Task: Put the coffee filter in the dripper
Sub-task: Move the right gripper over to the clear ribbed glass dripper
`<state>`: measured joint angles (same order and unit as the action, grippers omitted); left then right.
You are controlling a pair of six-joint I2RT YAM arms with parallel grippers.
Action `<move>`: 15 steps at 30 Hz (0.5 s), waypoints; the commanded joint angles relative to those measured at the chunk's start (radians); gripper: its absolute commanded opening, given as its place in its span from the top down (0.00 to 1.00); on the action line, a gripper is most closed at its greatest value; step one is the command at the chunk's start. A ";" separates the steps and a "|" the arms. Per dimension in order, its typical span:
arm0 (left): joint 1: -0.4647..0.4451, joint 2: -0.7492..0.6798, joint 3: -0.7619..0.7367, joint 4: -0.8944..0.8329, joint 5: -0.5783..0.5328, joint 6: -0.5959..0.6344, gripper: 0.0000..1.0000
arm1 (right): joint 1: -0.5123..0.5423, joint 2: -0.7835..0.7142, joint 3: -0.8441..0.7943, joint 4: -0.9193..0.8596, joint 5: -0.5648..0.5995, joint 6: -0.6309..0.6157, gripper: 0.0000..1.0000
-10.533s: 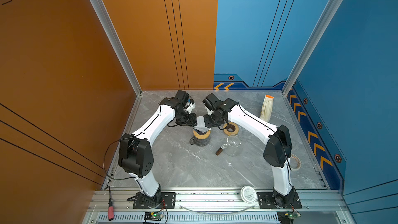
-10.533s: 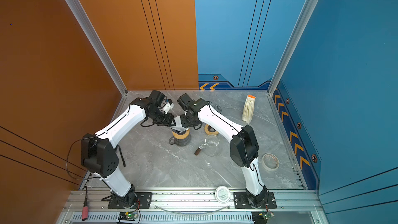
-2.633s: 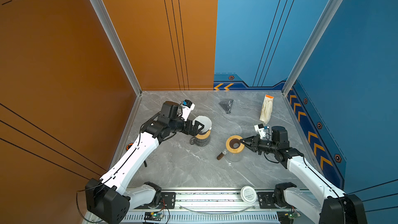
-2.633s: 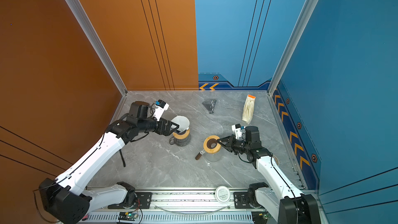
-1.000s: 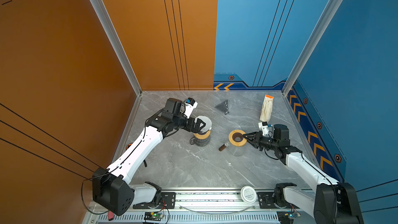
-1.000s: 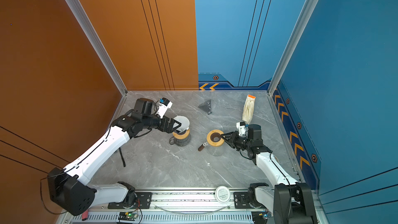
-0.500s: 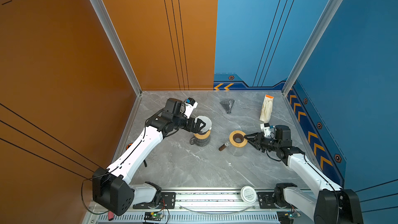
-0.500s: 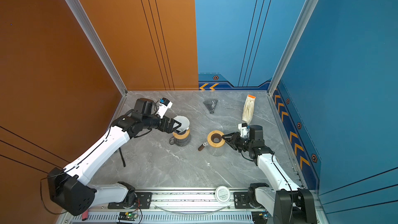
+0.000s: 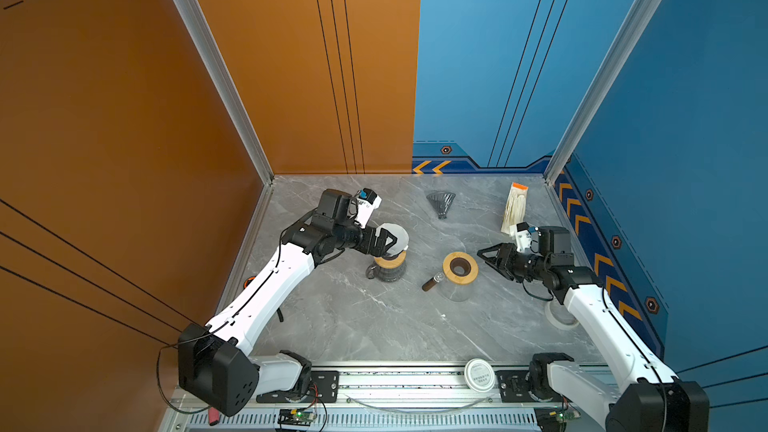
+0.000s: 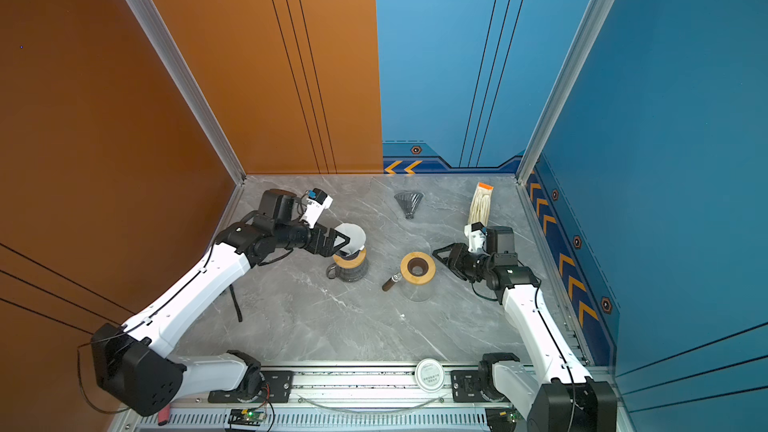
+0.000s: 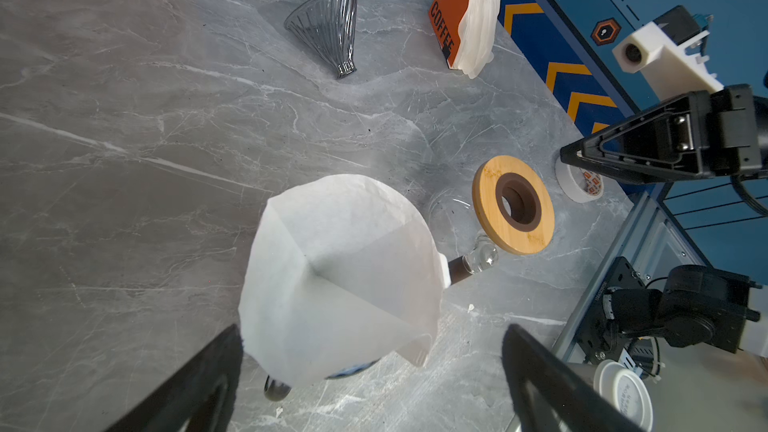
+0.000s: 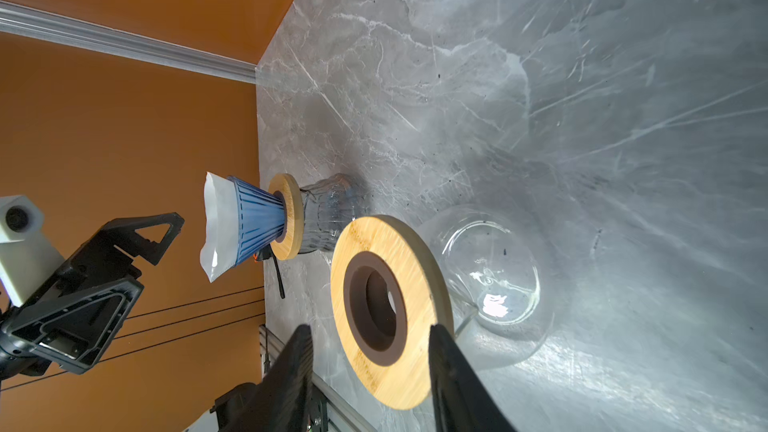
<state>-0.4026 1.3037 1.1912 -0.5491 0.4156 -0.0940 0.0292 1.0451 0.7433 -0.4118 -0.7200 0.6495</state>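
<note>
The coffee filter (image 11: 345, 268) is sitting opened inside the blue dripper (image 12: 257, 222), which is standing on a wooden collar (image 12: 286, 218) atop a dark glass server (image 12: 328, 214) on the bench (image 9: 353, 326). Judged from this, the placement is looking essentially done. The paper is standing proud of the dripper's rim and one corner is jutting out lopsidedly, so it is not appearing fully bedded in the cone. The left pincer (image 9: 388, 243) is hanging wide open, gripping nothing, with its fingers flanking the paper. The main hazard is arising here: a sideways or tilted retreat is likely to be catching that loose edge, dragging the light paper out of the cone or folding one side inward. A harder brush is risking more, since dripper, collar and server are forming a tall, unfastened stack that is liable to be tipping. The right pincer (image 9: 483, 255) is holding its jaws parted and empty, with its tips just beside the wooden ring (image 12: 403, 251) resting on the clear carafe (image 12: 490, 272). A forward drift there is threatening to push the ring off or to shove the glass towards the server.
</note>
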 commanded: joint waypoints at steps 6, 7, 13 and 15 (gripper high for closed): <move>0.006 -0.021 0.055 -0.008 0.005 0.008 0.02 | -0.005 0.117 0.188 -0.091 0.084 -0.089 0.50; 0.011 -0.019 0.062 -0.008 0.006 0.006 0.02 | -0.001 0.141 0.219 -0.094 0.094 -0.095 0.49; 0.031 -0.003 0.077 -0.008 0.013 0.000 0.02 | 0.055 0.326 0.434 -0.156 0.222 -0.136 0.49; 0.036 0.002 0.084 -0.008 0.013 0.000 0.02 | 0.082 0.403 0.515 -0.184 0.276 -0.140 0.48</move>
<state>-0.3775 1.3029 1.2469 -0.5484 0.4164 -0.0944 0.0803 1.3781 1.1694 -0.5297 -0.5514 0.5472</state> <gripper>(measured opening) 0.979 0.513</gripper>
